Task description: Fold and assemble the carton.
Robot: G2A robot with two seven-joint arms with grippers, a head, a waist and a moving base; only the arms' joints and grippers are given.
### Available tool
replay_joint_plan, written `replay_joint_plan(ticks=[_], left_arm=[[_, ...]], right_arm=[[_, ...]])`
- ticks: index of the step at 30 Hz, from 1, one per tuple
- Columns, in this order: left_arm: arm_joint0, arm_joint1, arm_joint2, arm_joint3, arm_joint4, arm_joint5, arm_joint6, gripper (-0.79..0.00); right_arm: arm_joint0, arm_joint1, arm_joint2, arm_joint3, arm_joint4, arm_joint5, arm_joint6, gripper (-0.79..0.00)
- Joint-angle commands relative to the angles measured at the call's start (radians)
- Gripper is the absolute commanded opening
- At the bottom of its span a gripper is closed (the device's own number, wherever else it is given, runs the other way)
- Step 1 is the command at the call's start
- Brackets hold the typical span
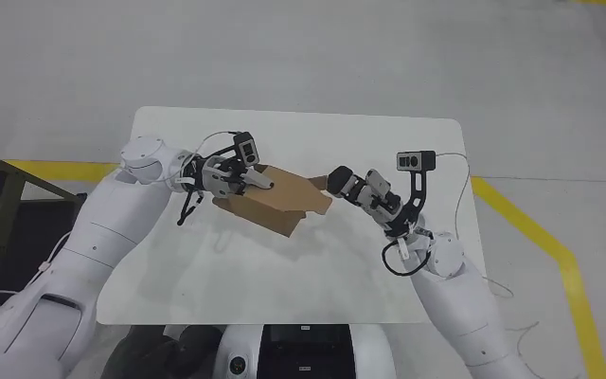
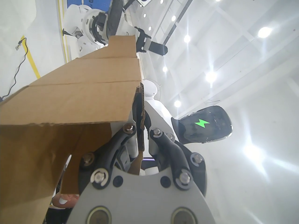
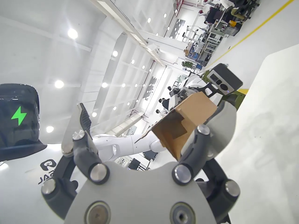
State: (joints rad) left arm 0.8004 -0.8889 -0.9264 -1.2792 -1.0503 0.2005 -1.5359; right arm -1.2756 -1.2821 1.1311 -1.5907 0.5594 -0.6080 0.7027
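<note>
Pinching the carton (image 1: 279,199) edge, left end effector (image 1: 244,178); right end effector (image 1: 333,180) spread (beside the opposite flap).

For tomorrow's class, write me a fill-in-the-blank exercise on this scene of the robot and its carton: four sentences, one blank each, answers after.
1. The carton between the two arms is ____ in colour.
2. The left gripper is shut on an edge of the ____.
3. The right gripper, by the carton's other end, has its fingers ____.
4. The table below is ____.
Missing words: brown; carton; open; white.
</note>
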Motion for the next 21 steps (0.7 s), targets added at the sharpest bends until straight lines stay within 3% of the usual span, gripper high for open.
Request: replay_joint_plan(ticks=[1,13,21], left_arm=[[0.002,0.003,0.004,-0.007,-0.006,0.004,0.0,-0.785],[-0.023,0.009,0.021,0.039,0.014,-0.017,0.0,-0.785],[-0.025,0.003,0.01,0.051,0.047,-0.038,0.01,-0.785]], right_arm=[[0.015,-0.003,-0.011,0.021,0.028,0.003,0.011,0.0],[0.017,-0.002,-0.017,0.014,0.172,0.016,0.184,0.0],[0.006,-0.004,-0.041,-0.009,0.189,0.053,0.224,0.0]])
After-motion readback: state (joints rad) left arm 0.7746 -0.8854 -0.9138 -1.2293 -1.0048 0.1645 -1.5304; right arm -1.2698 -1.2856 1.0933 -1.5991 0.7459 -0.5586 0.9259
